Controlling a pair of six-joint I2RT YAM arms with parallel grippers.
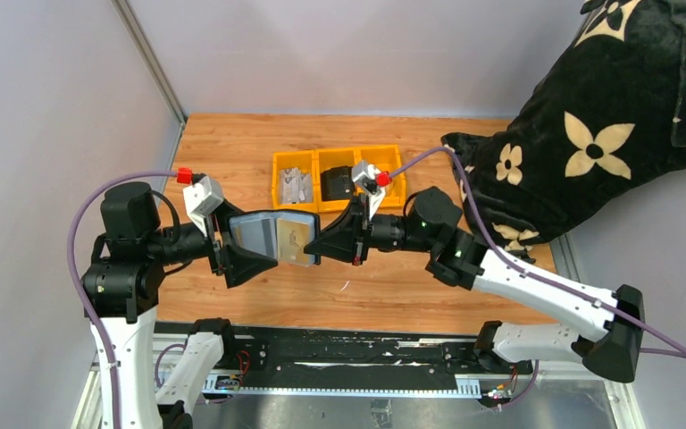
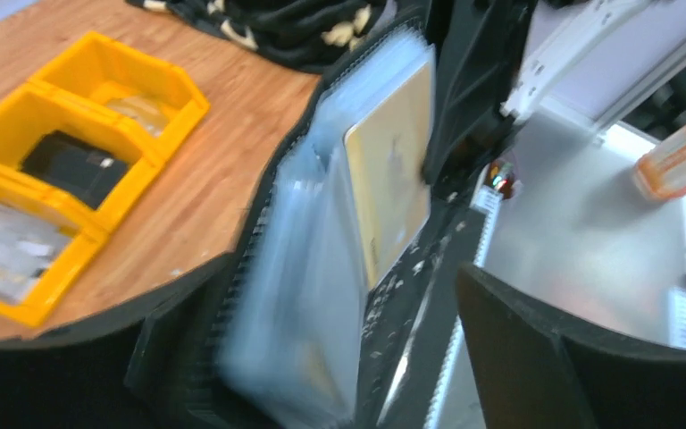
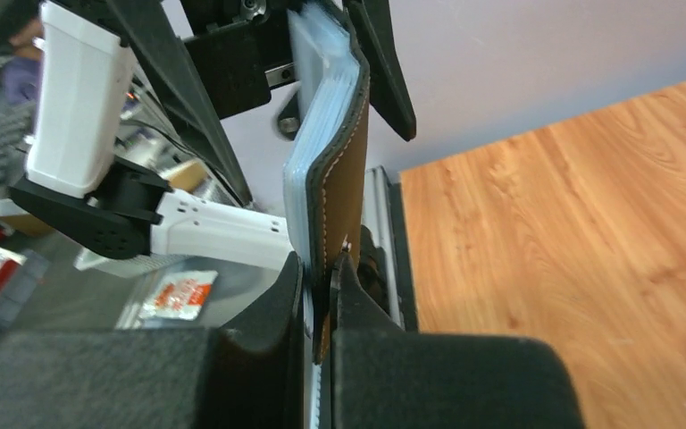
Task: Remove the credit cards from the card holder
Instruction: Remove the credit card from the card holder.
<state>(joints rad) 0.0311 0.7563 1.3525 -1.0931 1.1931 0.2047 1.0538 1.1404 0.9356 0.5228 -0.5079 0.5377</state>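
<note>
The card holder (image 1: 277, 237) hangs open in the air between both grippers, its pale clear sleeves facing up. A tan-gold card (image 1: 293, 237) sits in a sleeve and also shows in the left wrist view (image 2: 391, 170). My right gripper (image 1: 322, 239) is shut on the holder's cover edge (image 3: 344, 179), with its jaws (image 3: 320, 277) pinching the stitched cover. My left gripper (image 1: 234, 244) is open, its fingers straddling the holder's other end and sleeves (image 2: 308, 295). Silvery grey cards (image 1: 295, 186) lie in the yellow tray's left compartment.
A yellow three-compartment tray (image 1: 377, 154) stands at the back of the wooden table, with a black item (image 1: 339, 183) in its middle bin. It also shows in the left wrist view (image 2: 143, 85). A big black flower-patterned cushion (image 1: 589, 134) fills the back right.
</note>
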